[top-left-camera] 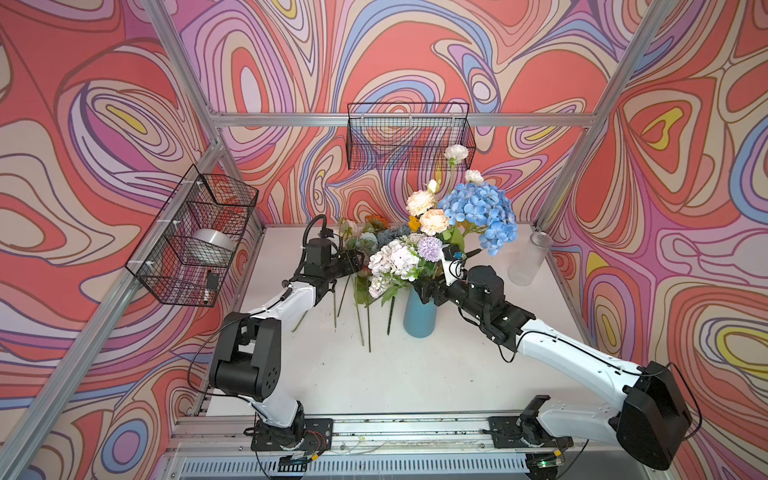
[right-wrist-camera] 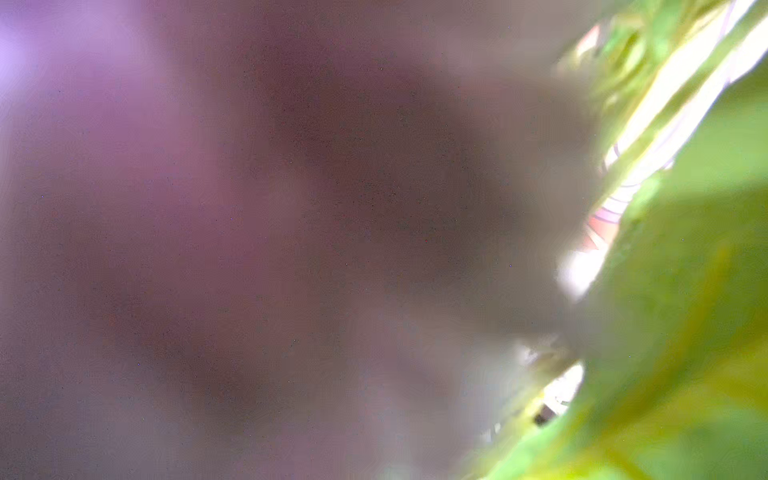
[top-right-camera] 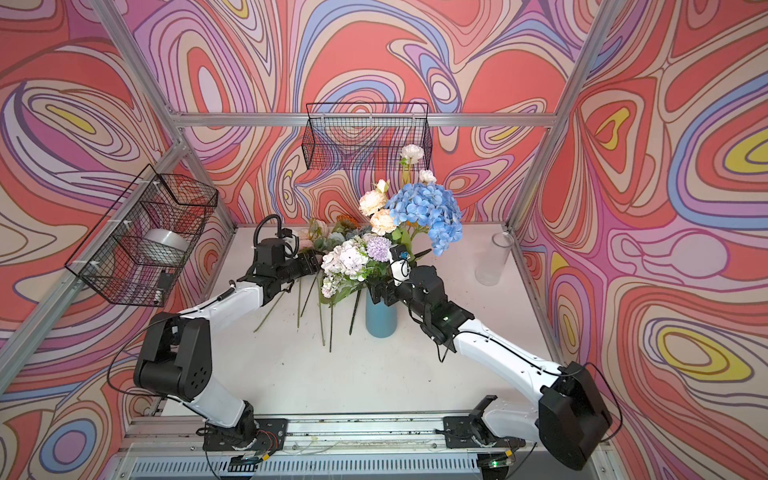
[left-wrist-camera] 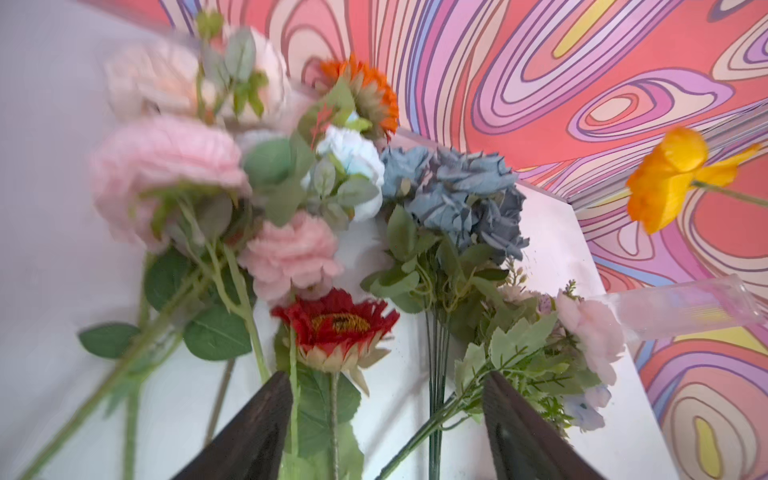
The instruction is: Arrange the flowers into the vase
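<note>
A blue vase [top-left-camera: 419, 318] [top-right-camera: 380, 322] stands mid-table and holds a blue hydrangea [top-left-camera: 478, 212], cream peonies [top-left-camera: 432, 220] and a lilac-white spray [top-left-camera: 395, 259]. Loose flowers [top-left-camera: 357, 237] lie behind and left of it. In the left wrist view they are pink peonies [left-wrist-camera: 166, 166], an orange sunflower [left-wrist-camera: 365, 91], dusty-blue roses [left-wrist-camera: 461, 199] and a red sunflower [left-wrist-camera: 336, 324]. My left gripper [left-wrist-camera: 388, 376] [top-left-camera: 360, 261] stands open over their stems, with the red sunflower's stem below the jaws. My right gripper [top-left-camera: 424, 291] sits at the vase's mouth, buried in foliage; petals and a leaf blur its wrist view.
A clear glass cylinder [top-left-camera: 528, 259] stands at the table's right back. A wire basket [top-left-camera: 195, 237] with a silver bowl hangs on the left wall, another wire basket [top-left-camera: 409, 137] on the back wall. Loose stems [top-left-camera: 361, 316] stretch left of the vase.
</note>
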Robot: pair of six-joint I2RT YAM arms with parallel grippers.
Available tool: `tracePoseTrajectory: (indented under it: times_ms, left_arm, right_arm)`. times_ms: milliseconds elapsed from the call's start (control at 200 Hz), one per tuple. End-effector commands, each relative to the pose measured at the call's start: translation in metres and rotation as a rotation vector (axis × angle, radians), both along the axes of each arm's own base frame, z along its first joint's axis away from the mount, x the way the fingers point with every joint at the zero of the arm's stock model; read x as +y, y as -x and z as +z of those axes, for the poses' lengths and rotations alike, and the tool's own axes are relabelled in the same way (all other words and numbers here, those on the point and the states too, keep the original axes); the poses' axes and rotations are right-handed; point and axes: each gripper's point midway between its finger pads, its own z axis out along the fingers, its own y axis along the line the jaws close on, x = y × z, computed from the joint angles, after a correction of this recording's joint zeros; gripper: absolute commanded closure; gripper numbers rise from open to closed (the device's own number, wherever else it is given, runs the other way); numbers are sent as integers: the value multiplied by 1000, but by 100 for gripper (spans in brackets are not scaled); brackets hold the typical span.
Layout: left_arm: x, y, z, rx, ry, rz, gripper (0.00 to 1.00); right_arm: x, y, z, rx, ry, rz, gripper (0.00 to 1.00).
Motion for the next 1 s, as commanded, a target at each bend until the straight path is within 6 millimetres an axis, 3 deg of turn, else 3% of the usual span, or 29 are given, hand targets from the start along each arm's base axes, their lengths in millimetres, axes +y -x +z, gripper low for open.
tracePoseTrajectory:
  times_ms: [0, 155, 366, 656, 996]
  left_arm:
    - [37, 19, -37, 166, -272, -3, 27]
    - [58, 24, -61, 236, -427, 14, 27]
    - [81, 45, -106, 407, -549, 40, 28]
    - [111, 37, -125, 519, -616, 94, 29]
    - [106, 29, -155, 632, -560, 11, 47]
  right_arm:
    - [-2, -2, 14, -36, -35, -21, 1]
    - [-2, -1, 13, -33, -36, -19, 2]
    - [-4, 0, 17, -36, -48, -24, 2]
    - [-3, 1, 19, -28, -56, -21, 2]
    - [-2, -1, 21, -31, -57, -24, 2]
